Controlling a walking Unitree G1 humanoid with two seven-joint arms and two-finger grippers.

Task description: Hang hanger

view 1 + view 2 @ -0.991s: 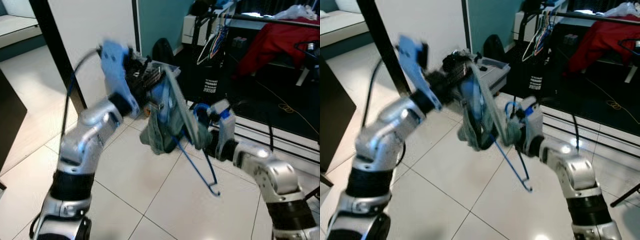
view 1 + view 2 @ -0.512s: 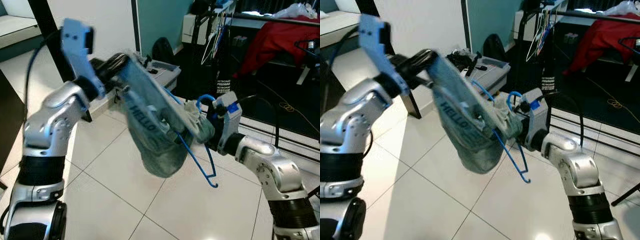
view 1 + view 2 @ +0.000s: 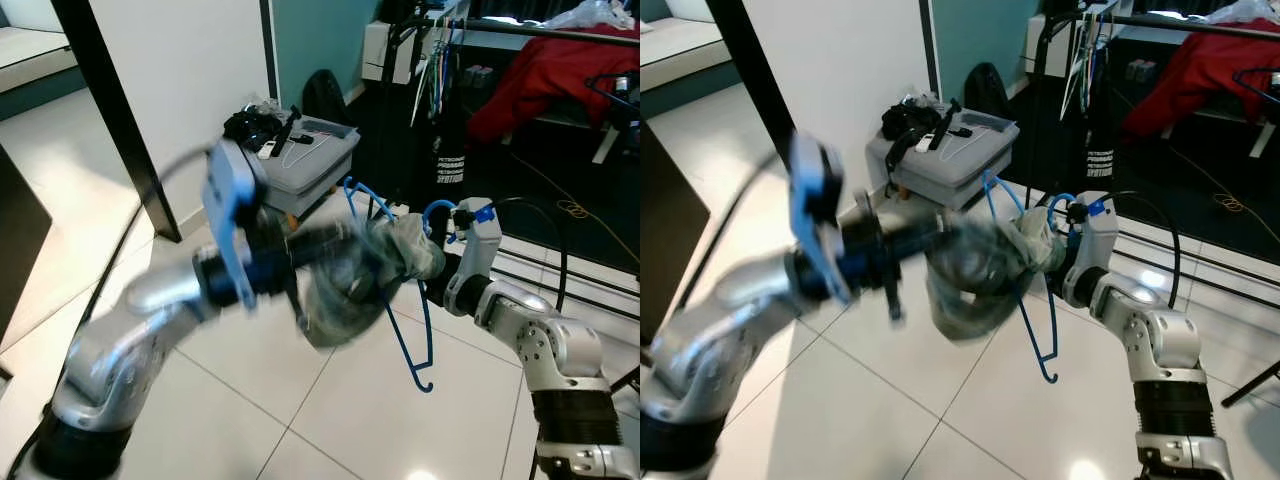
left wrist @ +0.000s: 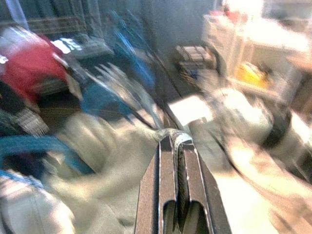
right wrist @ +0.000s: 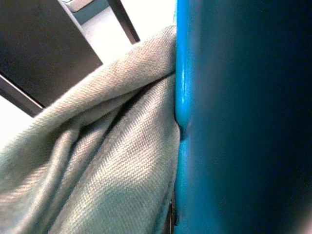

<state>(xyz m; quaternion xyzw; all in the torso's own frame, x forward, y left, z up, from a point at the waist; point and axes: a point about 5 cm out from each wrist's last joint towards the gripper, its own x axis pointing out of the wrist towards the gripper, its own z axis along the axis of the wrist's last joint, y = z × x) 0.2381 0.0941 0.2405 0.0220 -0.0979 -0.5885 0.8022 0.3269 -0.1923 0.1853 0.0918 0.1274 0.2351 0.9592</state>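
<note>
Blue wire hanger (image 3: 410, 330) draped with a grey-green garment (image 3: 345, 285)

Pale, glossy floor tiles (image 3: 330, 420) are seen beneath the hanger. Behind it, a grey case (image 3: 310, 165) is topped with black items; farther back, red cloth (image 3: 545, 75) is laid in shadow. The garment's weave is shown as fine twill in the right wrist view.

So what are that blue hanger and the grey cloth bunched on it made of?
The blue hanger looks like thin wire, probably metal with a glossy plastic coat: slim, bent to a hook, and shiny in the right wrist view. The grey cloth seems a woven fabric, maybe cotton twill: matte, with fine diagonal ribs and soft folds. The right gripper holds both; the left gripper pinches the cloth.
</note>
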